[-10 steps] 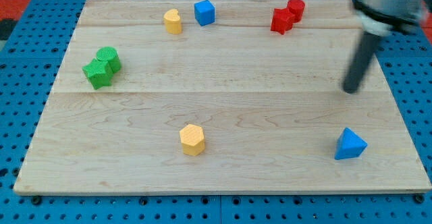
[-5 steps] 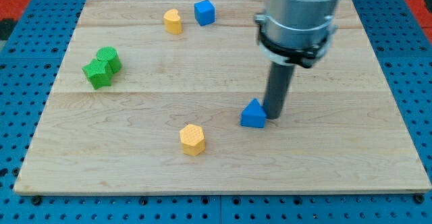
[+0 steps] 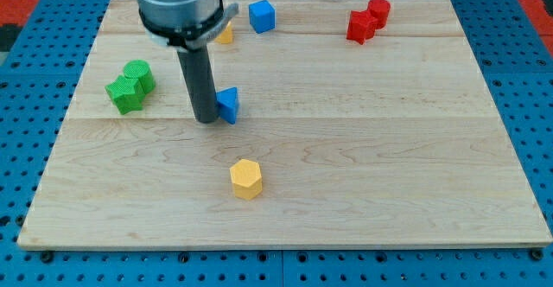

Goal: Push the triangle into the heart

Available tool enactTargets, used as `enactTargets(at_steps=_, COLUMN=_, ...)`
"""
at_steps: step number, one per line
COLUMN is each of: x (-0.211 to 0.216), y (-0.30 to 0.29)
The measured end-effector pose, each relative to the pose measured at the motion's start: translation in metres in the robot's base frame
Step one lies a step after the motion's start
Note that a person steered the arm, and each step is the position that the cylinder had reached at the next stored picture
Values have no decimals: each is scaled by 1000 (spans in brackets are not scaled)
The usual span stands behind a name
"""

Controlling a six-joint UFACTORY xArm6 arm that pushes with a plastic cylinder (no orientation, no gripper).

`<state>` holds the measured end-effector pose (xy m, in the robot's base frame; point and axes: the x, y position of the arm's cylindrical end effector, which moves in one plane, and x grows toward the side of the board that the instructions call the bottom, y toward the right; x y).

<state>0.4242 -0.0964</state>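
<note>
At counter centre-left, my tip [image 3: 207, 119] touches the blue triangle [image 3: 228, 105] at its 8 o'clock; this tool has no jaws. Push toward 12 o'clock, at the half-hidden yellow heart [image 3: 225, 35].

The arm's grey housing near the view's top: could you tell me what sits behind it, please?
A yellow block peeks out at its right edge, left of the blue cube. Most of it is covered, so its shape cannot be made out.

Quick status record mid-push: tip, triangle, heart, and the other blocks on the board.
tip: my tip touches the triangle's left side
triangle: blue triangle, mid-board, left of centre
heart: yellow heart, near the top edge, partly hidden by the arm
others: blue cube, red blocks, green blocks, yellow hexagon
</note>
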Motion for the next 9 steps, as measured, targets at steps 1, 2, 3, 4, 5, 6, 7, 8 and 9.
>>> enactTargets(at_steps=1, x=-35, y=24)
enactTargets(at_steps=2, x=2, y=26)
enactTargets(at_steps=3, x=7, y=59)
enactTargets(at_steps=4, x=-2, y=90)
enactTargets(at_steps=5, x=-39, y=85)
enactTargets(at_steps=6, x=-55, y=88)
enactTargets(at_steps=7, x=-53, y=125)
enactTargets(at_steps=8, x=-64, y=138)
enactTargets(at_steps=9, x=-94, y=116)
